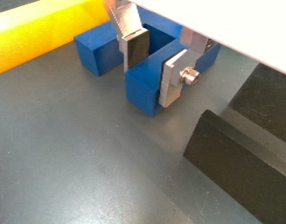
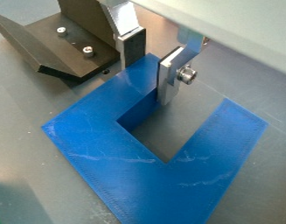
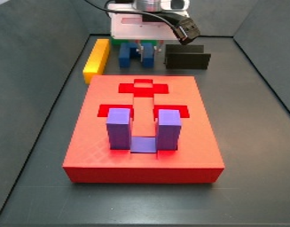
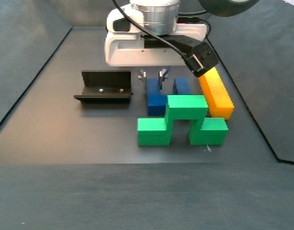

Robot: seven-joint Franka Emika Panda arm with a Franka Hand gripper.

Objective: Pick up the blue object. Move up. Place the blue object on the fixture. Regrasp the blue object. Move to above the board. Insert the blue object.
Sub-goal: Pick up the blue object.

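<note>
Hand: hand (image 1: 156,59) low over the blue object (image 1: 143,86), at 12 o'clock end of the surface in a side view (image 3: 142,51); also seen in other wrist view (image 2: 152,59) and side view (image 4: 161,75).
Fingers: silver plates w/ dark pads; one finger (image 1: 132,45) sits in the gap betw. the prongs, other finger (image 1: 176,75) on outer face of the near prong. They straddle one prong; spread slightly, can't tell if pads actually press it.
Blue object: resting on the surface (image 1: 98,166), not lifted. U shape, two prongs + bridge. In a side view (image 4: 168,93) it lies at about 12 o'clock of the green block (image 4: 181,120), touching or just beside it. In a wrist view the blue fills most of the pic (image 2: 169,166).
Yellow bar (image 3: 97,58): just beside the blue object, on its outer side (image 1: 40,35); in a side view at 10–11 o'clock of the board; also (image 4: 214,93).
Fixture: dark L bracket (image 3: 187,58), near the blue object but apart (image 2: 66,42); at 9 o'clock of it in a side view (image 4: 103,88); at 1 o'clock of the board; dark plates in wrist view (image 1: 240,149).
Board: big red slab, centre of the surface (image 3: 112,151), w/ shaped recesses.
Purple block: U-shaped, standing in the board's recess, 6 o'clock half (image 3: 144,129).
</note>
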